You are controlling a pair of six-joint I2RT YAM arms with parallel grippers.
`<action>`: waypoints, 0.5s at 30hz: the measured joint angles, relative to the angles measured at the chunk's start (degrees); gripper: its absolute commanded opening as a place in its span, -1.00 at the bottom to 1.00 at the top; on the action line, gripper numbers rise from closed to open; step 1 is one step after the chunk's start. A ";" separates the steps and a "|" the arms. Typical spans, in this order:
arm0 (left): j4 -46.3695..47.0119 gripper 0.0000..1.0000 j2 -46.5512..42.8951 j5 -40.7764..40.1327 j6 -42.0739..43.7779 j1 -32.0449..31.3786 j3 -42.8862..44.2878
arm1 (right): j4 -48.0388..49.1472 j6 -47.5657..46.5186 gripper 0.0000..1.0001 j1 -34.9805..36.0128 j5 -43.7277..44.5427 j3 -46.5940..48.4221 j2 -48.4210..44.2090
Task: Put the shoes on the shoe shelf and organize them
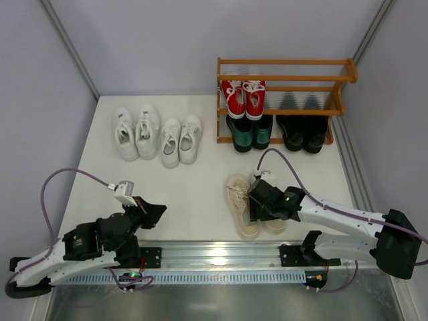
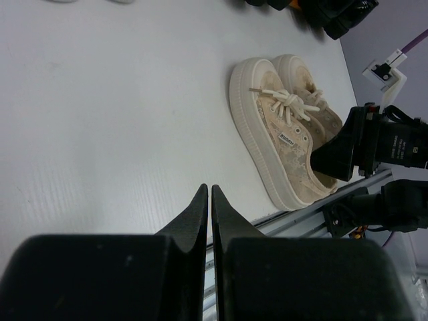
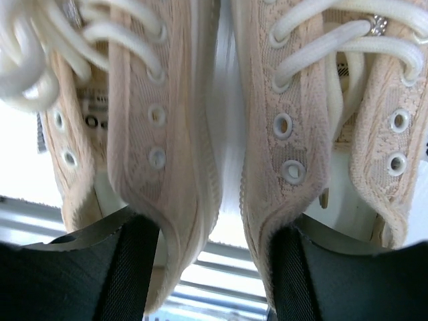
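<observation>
My right hand [image 3: 210, 233] is spread over the cream lace-up shoes [image 1: 239, 200], what looks like one finger in each opening and the pair's inner walls between them, unpinched; the pair lies at the counter's [image 1: 200, 194] near edge, heels near, toes toward the shoe shelf [image 1: 284, 63] straight beyond. My left hand [image 1: 152, 210], pressed together, idles well apart to the left; the right arm is nearer.

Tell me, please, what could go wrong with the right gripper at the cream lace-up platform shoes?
The open right gripper has one finger inside each cream lace-up shoe, so closing pinches only their soft inner walls; one shoe may slip or dangle. Their loose laces could snag on the thin bars of the orange-brown wooden shelf.
</observation>
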 measured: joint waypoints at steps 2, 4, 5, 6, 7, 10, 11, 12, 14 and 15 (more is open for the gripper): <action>0.02 -0.99 0.07 -0.15 0.00 0.00 0.00 | -1.79 0.85 0.25 0.92 -0.59 -0.04 -0.68; 0.04 -0.99 0.20 -0.24 0.02 0.00 0.00 | -2.84 1.51 0.26 1.36 -0.74 -0.02 -0.72; 0.09 -0.99 0.28 -0.26 0.04 0.00 0.00 | -2.95 1.68 0.29 1.44 -0.66 0.00 -0.57; 0.13 -1.00 0.37 -0.28 0.07 0.00 0.00 | -2.99 1.84 0.32 1.46 -0.59 0.13 -0.31; 0.15 -1.00 0.39 -0.28 0.07 0.00 0.00 | -3.06 2.10 0.38 1.49 -0.46 0.42 0.11; 0.15 -1.00 0.39 -0.26 0.07 0.00 0.00 | -3.28 2.64 0.51 1.60 0.68 1.84 2.60; 0.13 -1.00 0.39 -0.26 0.09 0.00 0.00 | -3.34 2.78 0.52 1.64 1.40 2.45 3.67; 0.11 -1.00 0.37 -0.26 0.09 0.00 0.02 | -3.26 2.78 0.52 1.64 2.10 2.99 4.76; 0.09 -0.99 0.35 -0.26 0.07 0.00 0.02 | -3.17 2.75 0.52 1.62 3.28 4.02 6.80; 0.04 -1.00 0.28 -0.26 0.07 0.00 0.02 | -3.17 2.71 0.52 1.55 3.61 4.46 7.61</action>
